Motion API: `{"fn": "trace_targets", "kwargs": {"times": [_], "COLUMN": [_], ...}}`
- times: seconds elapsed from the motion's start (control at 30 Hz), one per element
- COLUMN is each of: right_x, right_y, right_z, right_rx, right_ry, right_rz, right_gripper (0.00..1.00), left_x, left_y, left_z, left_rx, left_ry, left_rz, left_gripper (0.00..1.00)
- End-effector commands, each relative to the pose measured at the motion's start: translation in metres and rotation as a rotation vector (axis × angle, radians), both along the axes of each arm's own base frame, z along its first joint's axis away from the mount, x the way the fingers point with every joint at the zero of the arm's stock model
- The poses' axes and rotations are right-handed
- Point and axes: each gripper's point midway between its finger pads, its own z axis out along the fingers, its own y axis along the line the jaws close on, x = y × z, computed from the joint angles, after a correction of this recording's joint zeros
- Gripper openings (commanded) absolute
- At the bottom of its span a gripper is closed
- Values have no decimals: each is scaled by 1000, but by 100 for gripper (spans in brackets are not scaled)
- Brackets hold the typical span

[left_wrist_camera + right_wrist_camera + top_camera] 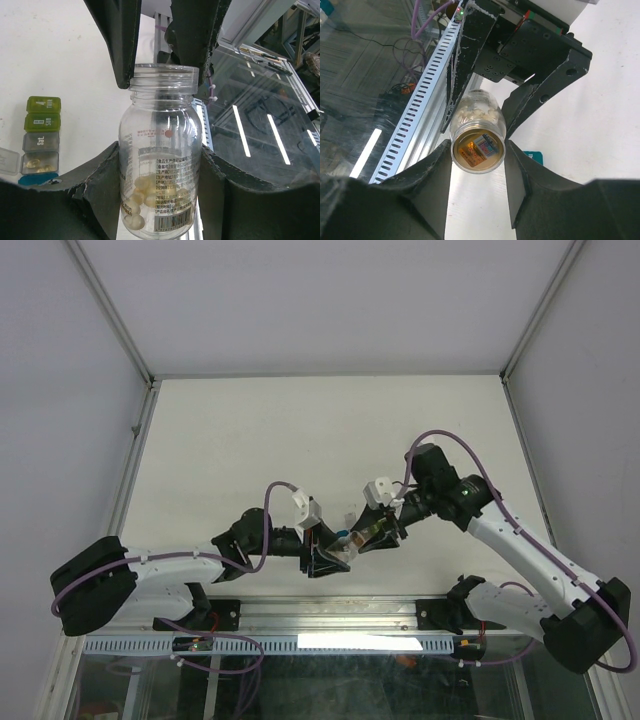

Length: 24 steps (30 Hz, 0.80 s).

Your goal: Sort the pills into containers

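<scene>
Both arms met over the tabletop (330, 430). The left pincer (335, 558) gripped the body of a clear uncapped bottle (160, 150) and the right pincer (368, 537) gripped its neck. Yellowish pills (145, 192) sat at its base end. The containers (42, 135) lay on the tabletop beside it, one lid (9, 160) open with a few pills inside, the blue end half hidden. "Sat" was readable; the bottle print was too small to read.
</scene>
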Motion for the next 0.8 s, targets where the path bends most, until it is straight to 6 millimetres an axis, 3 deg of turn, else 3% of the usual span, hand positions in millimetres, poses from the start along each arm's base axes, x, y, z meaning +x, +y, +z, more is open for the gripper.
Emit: {"fn": "trace_targets", "kwargs": {"times": [0.0,0.4,0.47,0.57,0.67,0.7,0.77], "right_x": [-1,13,24,59,72,69,65], "right_y": [2,8,9,10,13,17,20], "right_z": [-4,-32,-39,-50,-47,-41,-28], "right_rx": [-30,-203,-255,-314,-344,-340,-313], "right_ry": [-5,227,282,359,467,500,543], "right_rz": [-3,-166,-273,-559,-692,-674,-627], "right_gripper": [24,23,22,17,12,13,30], "left_x": [10,53,64,84,93,94,93], "left_y": [-10,-16,-16,-18,-22,-23,-23], "left_z": [74,75,76,74,66,62,56], "left_rx": [-221,-162,-146,-111,-68,-56,-45], "left_ry": [-95,-300,-308,-298,-292,-288,-281], "left_rz": [-1,230,286,395,434,435,430], "left_gripper": [0,0,0,0,0,0,0]}}
